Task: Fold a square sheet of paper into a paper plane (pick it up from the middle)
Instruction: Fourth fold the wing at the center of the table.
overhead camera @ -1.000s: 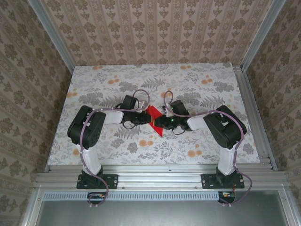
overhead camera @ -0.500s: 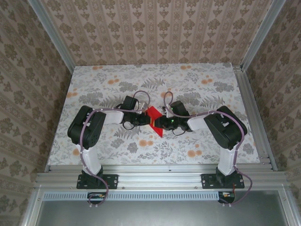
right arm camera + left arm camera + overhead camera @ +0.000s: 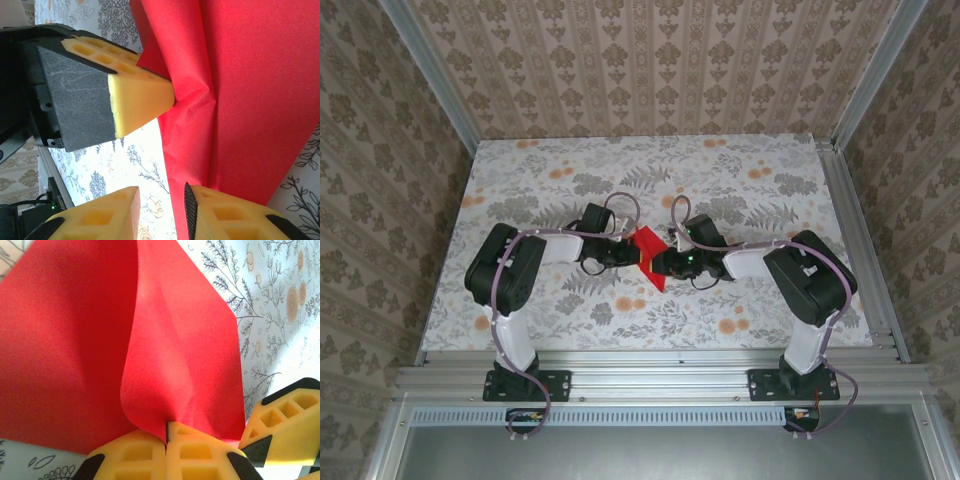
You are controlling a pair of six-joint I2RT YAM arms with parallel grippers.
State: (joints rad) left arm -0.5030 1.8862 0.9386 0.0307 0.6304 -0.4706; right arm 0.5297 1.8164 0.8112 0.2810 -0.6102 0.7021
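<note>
Both arms meet abt mid-table (image 3: 540,160), roughly halfway btw the left and right edges. The square sheet of paper (image 3: 647,243), bright red and creased, sits btw the two grippers there, w/ one pointed corner aimed at the near edge. Left gripper (image 3: 626,252) is clamped tight on it. In its wrist cam the yellow fingers (image 3: 135,452) press together w/ no gap, and the paper fans up out of the pinch in two curved layers. Right gripper (image 3: 667,262) isn't pinching. Its fingers (image 3: 100,220) sit a narrow gap apart w/ floral table top visible btw them. The paper's folded edge rests against the dark pad of one finger; the other finger is clear of it. The two grippers' tips are just beside each other.
</note>
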